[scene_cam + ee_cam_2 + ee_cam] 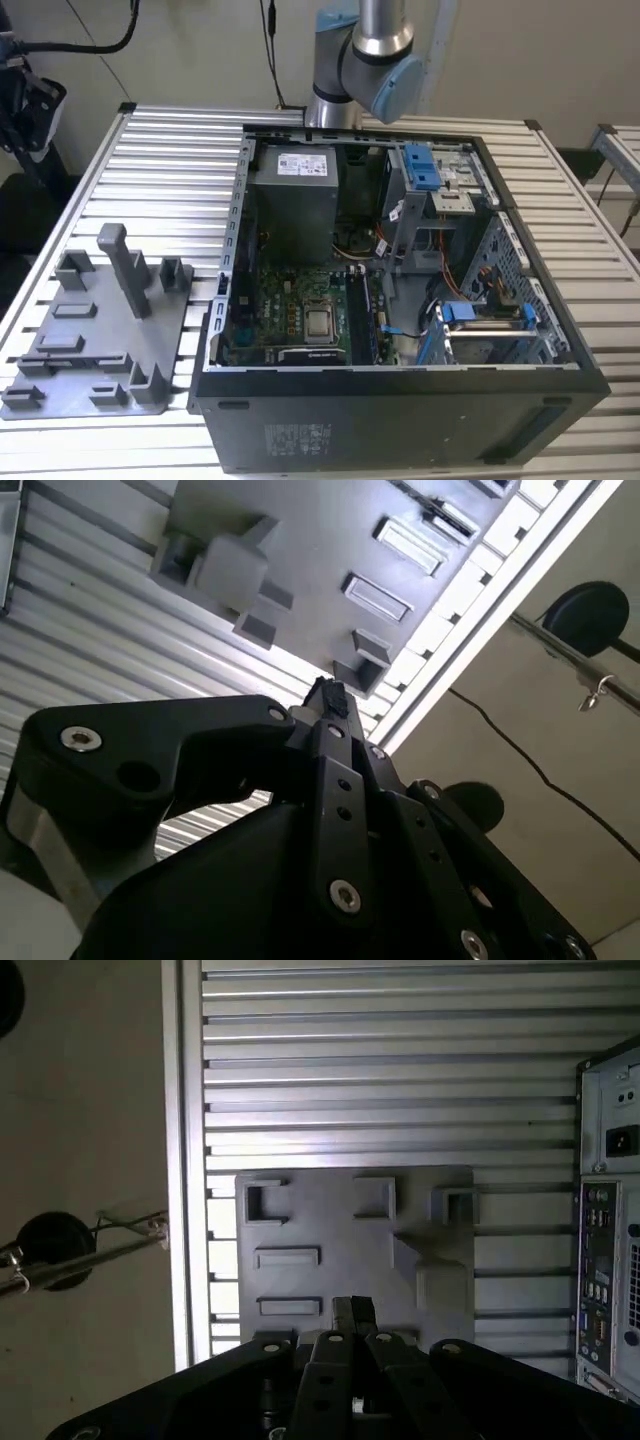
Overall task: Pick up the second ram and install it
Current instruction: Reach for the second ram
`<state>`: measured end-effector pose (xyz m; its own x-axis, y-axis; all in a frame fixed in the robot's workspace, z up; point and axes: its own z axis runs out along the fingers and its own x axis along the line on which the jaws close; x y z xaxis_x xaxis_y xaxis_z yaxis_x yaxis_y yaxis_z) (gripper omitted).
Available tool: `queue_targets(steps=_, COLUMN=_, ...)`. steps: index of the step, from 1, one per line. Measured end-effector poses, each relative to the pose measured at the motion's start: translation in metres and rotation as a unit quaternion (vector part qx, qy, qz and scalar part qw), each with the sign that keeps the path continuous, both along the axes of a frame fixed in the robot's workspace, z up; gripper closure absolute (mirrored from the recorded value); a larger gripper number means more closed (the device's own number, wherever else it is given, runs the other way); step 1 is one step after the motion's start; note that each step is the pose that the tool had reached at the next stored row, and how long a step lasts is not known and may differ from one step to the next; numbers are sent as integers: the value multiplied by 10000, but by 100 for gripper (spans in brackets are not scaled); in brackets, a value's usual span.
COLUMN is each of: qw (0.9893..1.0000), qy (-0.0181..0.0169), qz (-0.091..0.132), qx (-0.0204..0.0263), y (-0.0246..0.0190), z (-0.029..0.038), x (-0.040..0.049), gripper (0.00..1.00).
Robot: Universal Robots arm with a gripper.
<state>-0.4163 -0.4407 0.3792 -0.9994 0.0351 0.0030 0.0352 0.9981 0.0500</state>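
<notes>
The slatted metal worktop (170,150) carries an open computer case (400,410) on the exterior view's right and a grey fixture plate (100,335) on its left, near the front edge. The arm (370,60) rises at the far side, behind the case. In the first wrist view the hand (352,1308) hangs high over the fixture plate, its tips above the middle of the plate, just beside one of two shallow rectangular recesses (290,1306). Both recesses look bare.

The hand is drawn together with hardly a gap at the tips. The second ram is not pinched between them, and I cannot place it for certain elsewhere. Dark strips lie at the memory slots (365,318) beside the processor.

To my mind this is the pick stage, over the fixture. It would go best with the hand kept square to the recess's long side, gripping the board's flat faces and moving straight up or down, clear of the plate's upright posts.
</notes>
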Motion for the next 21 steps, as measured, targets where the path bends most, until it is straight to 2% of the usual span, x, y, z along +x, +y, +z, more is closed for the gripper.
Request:
queue_targets(steps=9, qw=10000, qy=0, qz=0, qx=0, y=-411, z=-42, x=0, gripper=89)
queue_targets(steps=13, qw=10000, qy=0, qz=1, qx=0, y=-559, z=-63, x=0, gripper=89)
queue_targets(steps=15, qw=10000, qy=-1, qz=1, qx=0, y=-581, z=-73, x=0, gripper=89)
queue_targets(steps=21, qw=10000, qy=1, qz=1, qx=0, y=-582, z=-79, x=0, gripper=89)
